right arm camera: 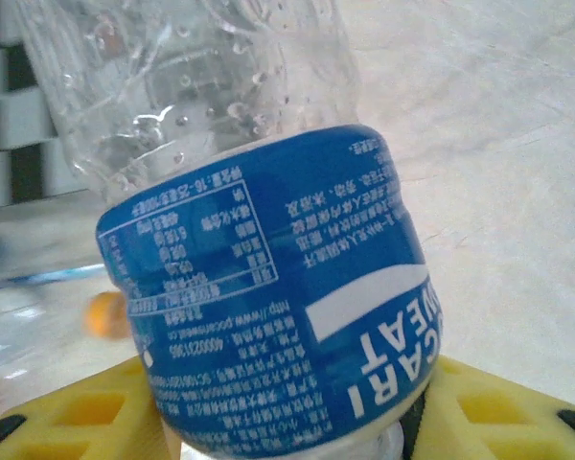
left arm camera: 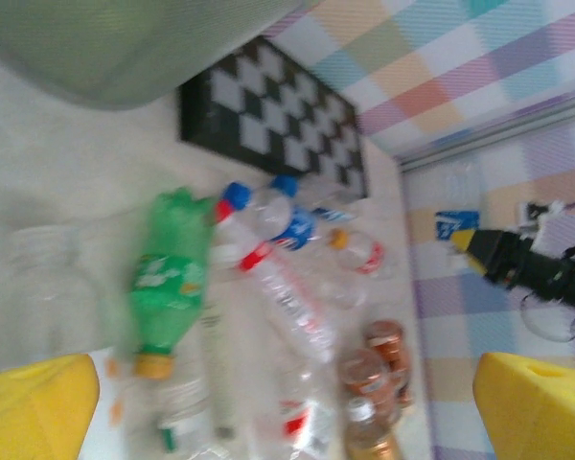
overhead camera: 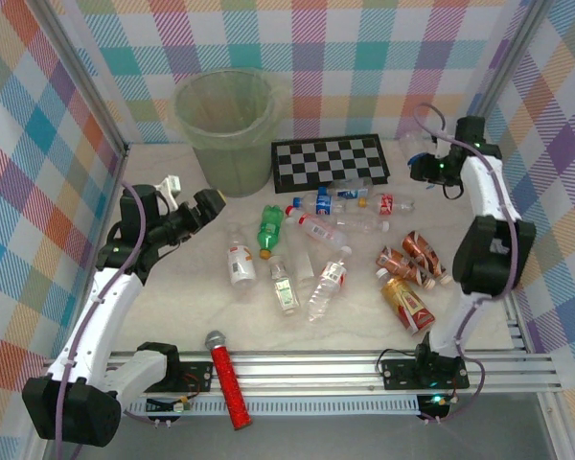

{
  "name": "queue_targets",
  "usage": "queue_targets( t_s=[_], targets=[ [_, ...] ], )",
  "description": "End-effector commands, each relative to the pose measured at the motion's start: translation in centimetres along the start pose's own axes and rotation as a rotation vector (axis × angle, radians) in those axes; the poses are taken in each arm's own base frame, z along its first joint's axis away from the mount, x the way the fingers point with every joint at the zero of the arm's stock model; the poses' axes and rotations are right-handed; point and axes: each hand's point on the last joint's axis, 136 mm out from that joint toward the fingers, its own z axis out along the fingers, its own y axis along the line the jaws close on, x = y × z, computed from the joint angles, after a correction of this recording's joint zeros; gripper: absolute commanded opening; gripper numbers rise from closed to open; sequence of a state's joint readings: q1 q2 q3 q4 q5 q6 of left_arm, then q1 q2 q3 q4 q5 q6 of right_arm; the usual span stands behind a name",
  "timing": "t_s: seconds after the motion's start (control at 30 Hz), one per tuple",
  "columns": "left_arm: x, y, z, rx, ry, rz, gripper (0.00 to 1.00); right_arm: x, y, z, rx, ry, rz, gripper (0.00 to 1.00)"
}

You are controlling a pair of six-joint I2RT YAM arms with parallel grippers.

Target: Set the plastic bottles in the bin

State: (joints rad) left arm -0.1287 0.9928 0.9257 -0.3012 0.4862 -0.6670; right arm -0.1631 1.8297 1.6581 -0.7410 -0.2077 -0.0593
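While the right gripper (overhead camera: pixel 426 165) clenched a blue-label bottle (right arm camera: pixel 268 316) by its slick labelled end, the bin (overhead camera: pixel 225 144) stood well away across the table (overhead camera: pixel 182 299), nearer the released left gripper (overhead camera: pixel 192 198). Risk: the bottle could slip or swing loose during that long carry.

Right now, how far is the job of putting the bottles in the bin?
Done: no bottle is visible in the bin. In hand: the right gripper grips a blue-labelled bottle. Left: about a dozen bottles lie on the table, and the left gripper is open.
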Motion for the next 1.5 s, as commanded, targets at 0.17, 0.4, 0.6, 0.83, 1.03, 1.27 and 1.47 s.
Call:
queue_targets(
  t_s=[0.17, 0.4, 0.6, 0.83, 1.03, 1.27, 1.47],
  targets=[
    [-1.0, -7.0, 1.0, 0.267, -0.07, -0.042, 1.0, 6.2, 15.9, -7.2, -0.418, 0.003, -0.111, 0.48],
    [0.6, -9.6, 3.3, 0.322, -0.056, -0.016, 1.0, 13.3, 26.9, -9.0, -0.68, 0.128, -0.221, 0.48],
    [3.4, -9.3, 6.2, 0.29, 0.019, -0.028, 1.0, 16.4, 32.2, -9.4, -0.822, 0.175, -0.267, 0.48],
    [6.2, -8.2, 8.9, 0.271, 0.119, -0.112, 0.97, 17.1, 35.0, -8.4, -0.885, 0.18, -0.28, 0.48],
    [6.2, -7.9, 9.6, 0.246, 0.124, -0.114, 0.73, 16.7, 35.4, -7.2, -0.874, 0.179, -0.286, 0.48],
    [5.8, -8.6, 10.4, 0.255, 0.132, -0.109, 0.56, 16.5, 35.6, -7.1, -0.885, 0.173, -0.293, 0.54],
    [4.0, -9.6, 10.1, 0.258, 0.108, -0.068, 0.53, 15.8, 35.8, -8.8, -0.896, 0.151, -0.332, 0.85]
  ],
)
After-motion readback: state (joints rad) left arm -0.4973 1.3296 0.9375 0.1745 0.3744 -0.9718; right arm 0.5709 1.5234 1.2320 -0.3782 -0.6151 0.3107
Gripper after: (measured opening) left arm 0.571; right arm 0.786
